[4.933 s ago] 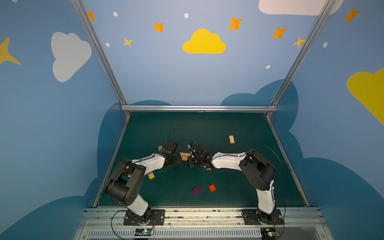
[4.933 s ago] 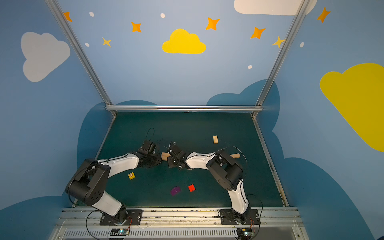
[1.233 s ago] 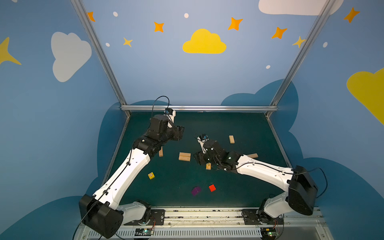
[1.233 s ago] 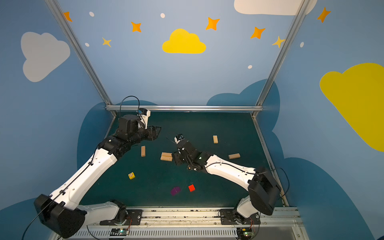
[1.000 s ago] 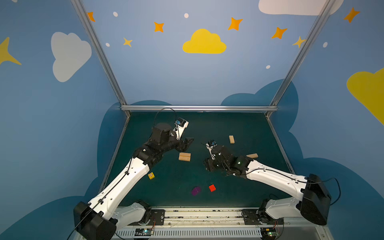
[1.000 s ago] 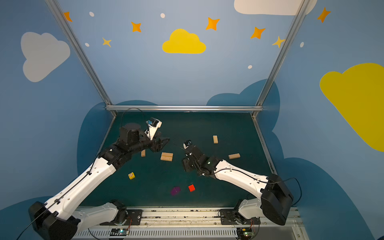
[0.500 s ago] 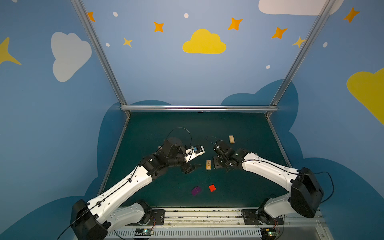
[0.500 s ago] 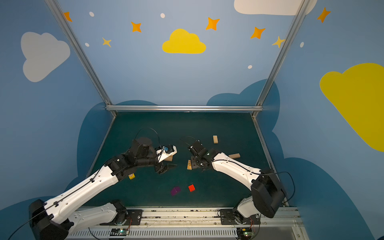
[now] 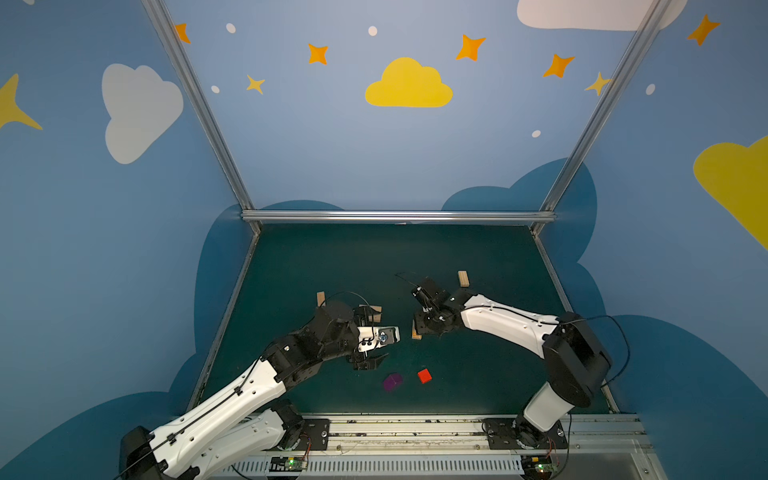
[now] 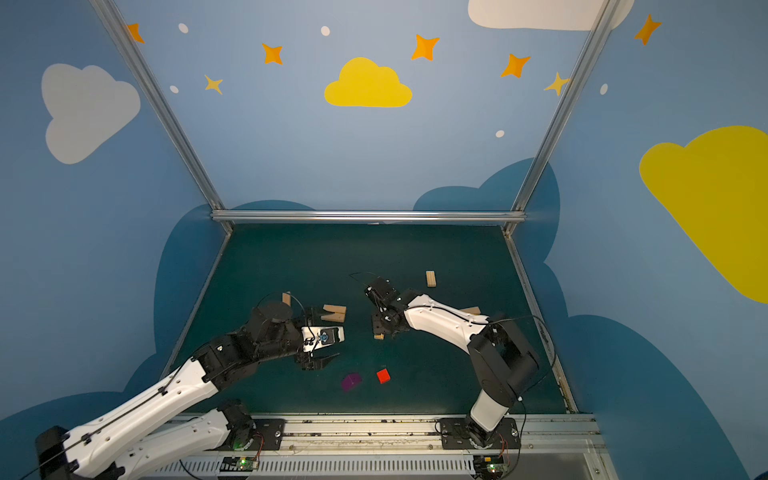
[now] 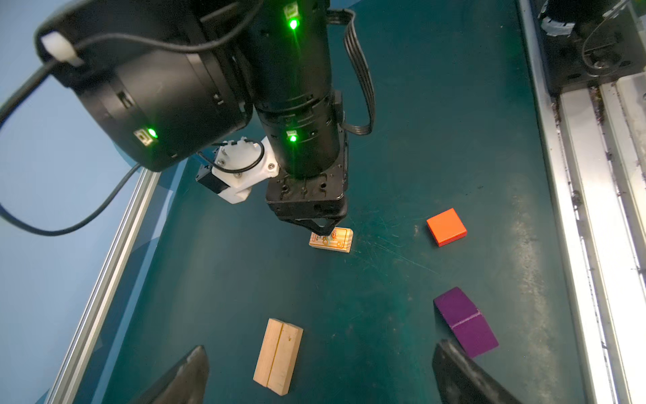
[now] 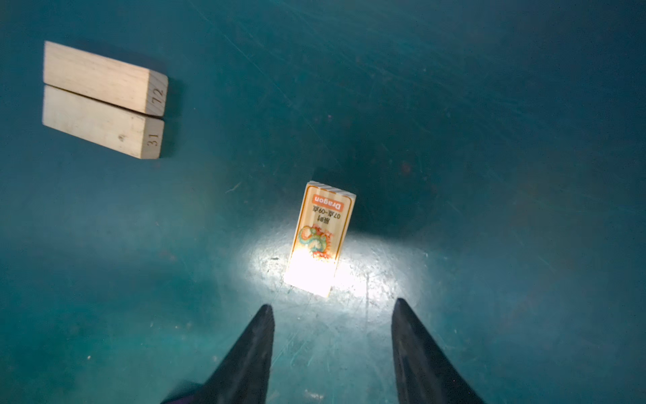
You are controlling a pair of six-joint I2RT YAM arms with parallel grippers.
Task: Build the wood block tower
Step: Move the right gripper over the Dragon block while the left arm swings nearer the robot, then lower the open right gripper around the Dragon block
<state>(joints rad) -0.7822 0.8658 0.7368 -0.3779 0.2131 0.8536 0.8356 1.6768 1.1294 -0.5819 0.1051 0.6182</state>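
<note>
The left fingers [image 9: 370, 362] are spread wide and nothing is held; they hang high over the dark green, scuffed surface [image 11: 419, 105], with a pair of planks [image 11: 278, 355] and a purple block [image 11: 466, 321] seen just ahead of the two black tapered tips. The pair is of pale, fine-grained wood, laid flat with long sides touching; "72" and "31" are stamped on the square ends in the right wrist view; a pale seam is seen across the purple block's top. The right fingers [image 11: 321, 226] are parted moderately and empty; a printed plank [image 12: 321, 238] lies flat on the surface just ahead of their tips, its glossy face marked with an orange label and a dragon picture under bright glare. A red cube [image 9: 424, 375], matt and sharp-edged, is set near the purple block without touching it. Bare planks are scattered singly: a far plank [image 9: 463, 278] beyond the right arm, a left plank [image 9: 320, 298] behind the left arm, a side plank [image 10: 471, 310] partly hidden by the right arm.
</note>
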